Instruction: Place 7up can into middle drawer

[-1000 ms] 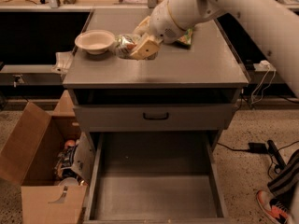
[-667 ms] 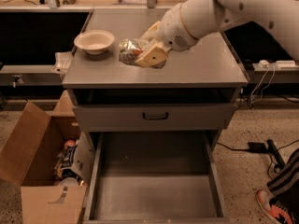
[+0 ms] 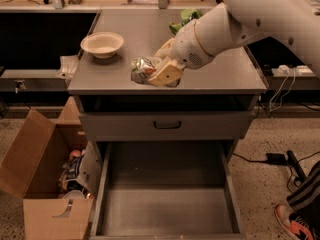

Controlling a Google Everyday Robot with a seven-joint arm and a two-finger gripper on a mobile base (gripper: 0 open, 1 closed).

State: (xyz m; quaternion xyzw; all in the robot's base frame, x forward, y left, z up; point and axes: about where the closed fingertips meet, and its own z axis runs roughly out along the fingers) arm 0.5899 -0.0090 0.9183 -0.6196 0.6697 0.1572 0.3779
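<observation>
My gripper is near the front edge of the cabinet top, shut on the 7up can. The can lies sideways between the tan fingers, its white and green print and silver end showing to the left of them. The white arm reaches in from the upper right. The middle drawer is pulled wide open below, with a bare flat grey floor. It sits directly under and in front of the held can.
A cream bowl stands at the top's left. A green snack bag lies behind the arm. A closed drawer front with a black handle is above the open drawer. An open cardboard box stands left; cables and a shoe are on the right.
The gripper with the can has moved from the middle of the cabinet top toward its front edge. The bowl and the drawer have not moved.
</observation>
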